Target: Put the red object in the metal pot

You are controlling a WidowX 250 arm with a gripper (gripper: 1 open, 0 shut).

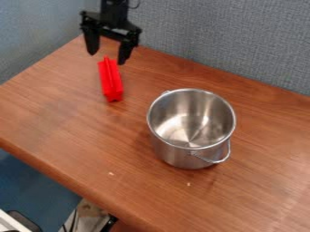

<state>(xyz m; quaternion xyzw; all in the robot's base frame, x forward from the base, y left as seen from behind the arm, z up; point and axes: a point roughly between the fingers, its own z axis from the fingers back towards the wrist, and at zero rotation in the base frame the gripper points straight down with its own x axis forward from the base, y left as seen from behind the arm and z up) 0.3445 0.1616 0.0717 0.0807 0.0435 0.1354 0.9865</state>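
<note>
A: Claw (pixel 111 51) status?
B: Black fingers spread, nothing held, over the far end of the long ridged bright red block (pixel 111 79). Block lies flat on the wooden surface (pixel 61 118), long axis running away from camera.
A: Shiny round steel pot (pixel 191 126)?
B: Right of the block, apart.

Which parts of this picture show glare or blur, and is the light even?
Camera view: soft, even light; the metal pot shows bright reflections inside and on its rim; the table has a faint sheen; the red block is sharp; the open gripper looks slightly soft.
</note>
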